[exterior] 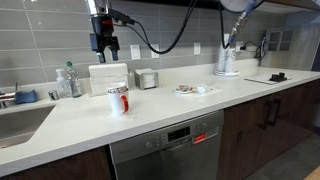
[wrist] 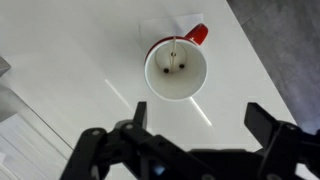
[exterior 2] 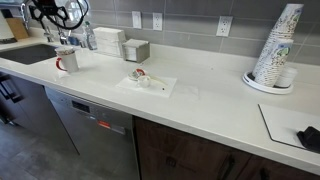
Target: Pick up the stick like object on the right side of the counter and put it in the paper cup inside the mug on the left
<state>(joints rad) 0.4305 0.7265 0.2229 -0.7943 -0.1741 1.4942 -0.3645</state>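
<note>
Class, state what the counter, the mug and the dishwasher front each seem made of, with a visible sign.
The counter: smooth pale stone or laminate, unclear which; soft reflections. The mug: probably glazed ceramic; smooth white body, red handle. The dishwasher front: likely brushed steel; dull grey metallic sheen.

Standing here, I can't read a single word or number. The dishwasher (exterior: pixel 168 150) under the bench (exterior: pixel 150 112) has a small red sticker on its front panel, but the characters are too blurred to make out (the same goes for both exterior views). The mug (exterior: pixel 118 100) bears red markings that form no legible lettering. The stack of paper cups (exterior 2: pixel 276 45) shows a coloured print, too small to tell any text.
</note>
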